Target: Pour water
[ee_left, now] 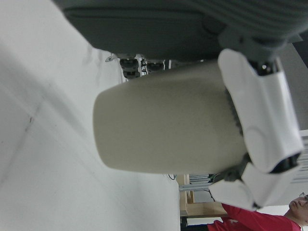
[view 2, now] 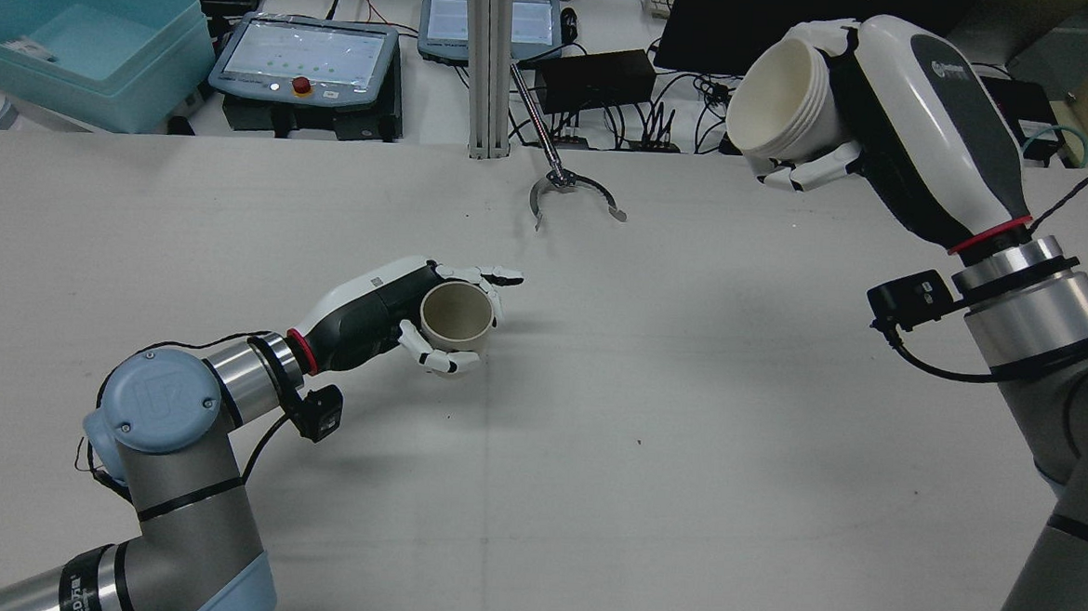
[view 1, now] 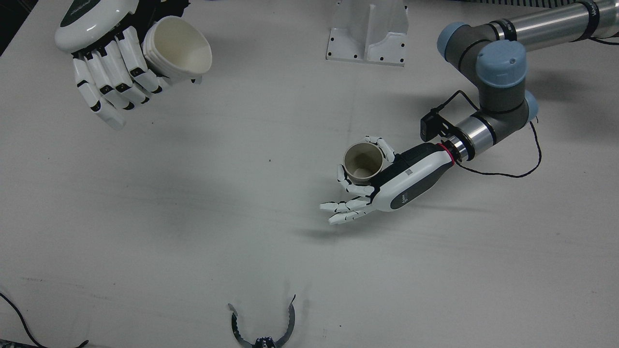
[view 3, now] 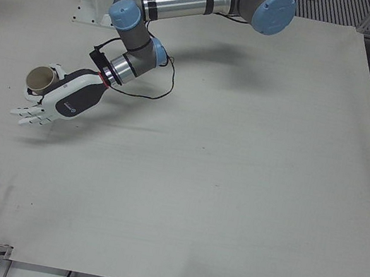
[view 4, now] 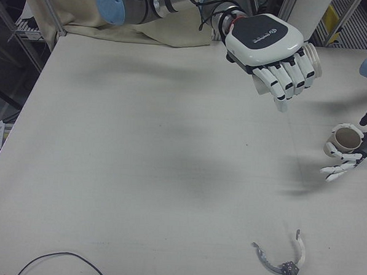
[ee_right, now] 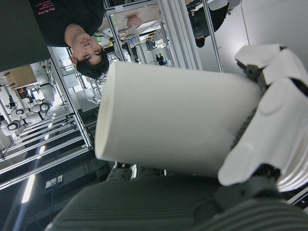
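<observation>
My left hand [view 2: 385, 311] is shut on a tan paper cup [view 2: 455, 318], thumb and some fingers around it and the other fingers stretched out. The cup is upright, mouth up, low at the table's middle; I cannot tell whether it rests on the table. Hand [view 1: 391, 186] and cup [view 1: 362, 162] also show in the front view. The tan cup [ee_left: 168, 125] fills the left hand view. My right hand [view 2: 907, 129] is shut on a stack of white cups [view 2: 778, 99], held high and tipped on its side, far from the tan cup. In the front view the right hand [view 1: 101, 63] holds the white cups [view 1: 179, 48] at top left.
A metal claw tool [view 1: 263, 328] lies at the operators' edge of the table. A white arm pedestal [view 1: 367, 31] stands at the robot's side. A teal bin [view 2: 83, 35] and control pendants [view 2: 305, 60] sit beyond the table.
</observation>
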`<state>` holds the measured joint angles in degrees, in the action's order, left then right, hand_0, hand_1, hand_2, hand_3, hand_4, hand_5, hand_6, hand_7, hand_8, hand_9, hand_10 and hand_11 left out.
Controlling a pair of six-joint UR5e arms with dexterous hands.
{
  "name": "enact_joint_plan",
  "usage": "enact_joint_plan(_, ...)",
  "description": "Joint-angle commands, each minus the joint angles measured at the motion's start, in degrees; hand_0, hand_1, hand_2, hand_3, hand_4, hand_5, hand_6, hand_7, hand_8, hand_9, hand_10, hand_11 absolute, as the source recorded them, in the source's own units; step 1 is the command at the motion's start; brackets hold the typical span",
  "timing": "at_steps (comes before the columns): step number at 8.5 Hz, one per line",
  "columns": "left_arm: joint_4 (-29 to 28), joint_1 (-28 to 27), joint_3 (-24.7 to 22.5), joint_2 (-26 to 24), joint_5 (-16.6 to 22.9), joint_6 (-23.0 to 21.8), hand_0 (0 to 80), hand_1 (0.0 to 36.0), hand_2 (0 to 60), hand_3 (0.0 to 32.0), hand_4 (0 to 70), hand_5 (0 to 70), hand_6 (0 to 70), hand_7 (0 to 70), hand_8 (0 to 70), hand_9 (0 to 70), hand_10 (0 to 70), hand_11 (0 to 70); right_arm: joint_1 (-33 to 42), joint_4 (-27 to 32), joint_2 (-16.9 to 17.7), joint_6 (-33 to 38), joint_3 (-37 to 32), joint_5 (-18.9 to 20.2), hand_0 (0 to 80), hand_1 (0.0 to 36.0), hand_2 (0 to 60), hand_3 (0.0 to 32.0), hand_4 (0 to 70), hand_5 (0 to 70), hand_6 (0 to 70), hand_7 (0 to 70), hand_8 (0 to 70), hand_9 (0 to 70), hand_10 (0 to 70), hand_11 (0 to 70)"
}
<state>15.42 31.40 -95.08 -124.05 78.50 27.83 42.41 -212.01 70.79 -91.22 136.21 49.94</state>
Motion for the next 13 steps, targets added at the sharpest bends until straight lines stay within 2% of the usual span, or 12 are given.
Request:
enact_joint_plan(1, -0.74, -2.66, 0.42, -0.4, -0.1, 2.49, 39.1, 11.5, 44.8, 0.0, 47.7, 40.7, 16.5, 13.2, 6.1, 8.5, 6.0, 8.7, -2.4, -0.07, -6.6, -0.54, -10.13, 0.34, 54.7, 36.0, 60.0, 0.0, 23.9, 70.0, 49.8, 65.6, 39.9, 53.9, 20.4, 32.2)
enact_joint_plan(3, -0.75, -2.23, -0.1, -0.58, -0.02, 2.32, 39.3, 11.5, 44.4, 0.0, 48.0, 41.3, 16.7, 13.5, 6.3, 8.7, 6.1, 8.9, -7.32, 0.02, -9.78, -1.41, -15.07, 0.34, 55.7, 36.0, 60.0, 0.0, 24.0, 70.0, 49.9, 65.4, 39.5, 53.4, 20.0, 31.7)
enact_joint_plan(7, -0.75, -2.14, -0.28, -1.45, -0.02, 2.31, 39.9, 11.9, 44.4, 0.0, 48.0, 41.4, 16.5, 13.3, 6.0, 8.4, 5.8, 8.5, -10.75, -0.07, -9.96, -1.59, -16.41, 0.6, 56.0, 36.0, 60.0, 0.0, 22.7, 70.0, 49.0, 63.3, 39.1, 52.7, 19.7, 31.3)
enact_joint_plan(9, -0.75, -2.05, -0.19, -1.89, 0.07, 2.32, 39.9, 12.0, 44.9, 0.0, 48.2, 41.4, 16.7, 13.7, 6.0, 8.5, 5.9, 8.6, -12.26, 0.1, -10.93, -1.68, -19.74, 0.51, 55.9, 36.0, 60.0, 0.0, 23.3, 70.0, 49.5, 64.2, 39.7, 53.5, 20.3, 32.1)
enact_joint_plan(13, -0.75, -2.14, -0.36, -2.07, -0.02, 2.32, 40.1, 12.2, 45.7, 0.0, 48.7, 42.4, 17.0, 14.2, 6.0, 8.4, 5.9, 8.6, -12.61, 0.19, -11.99, -1.68, -19.75, 0.51, 55.4, 36.0, 60.0, 0.0, 22.8, 70.0, 49.4, 64.0, 40.1, 54.0, 20.5, 32.4)
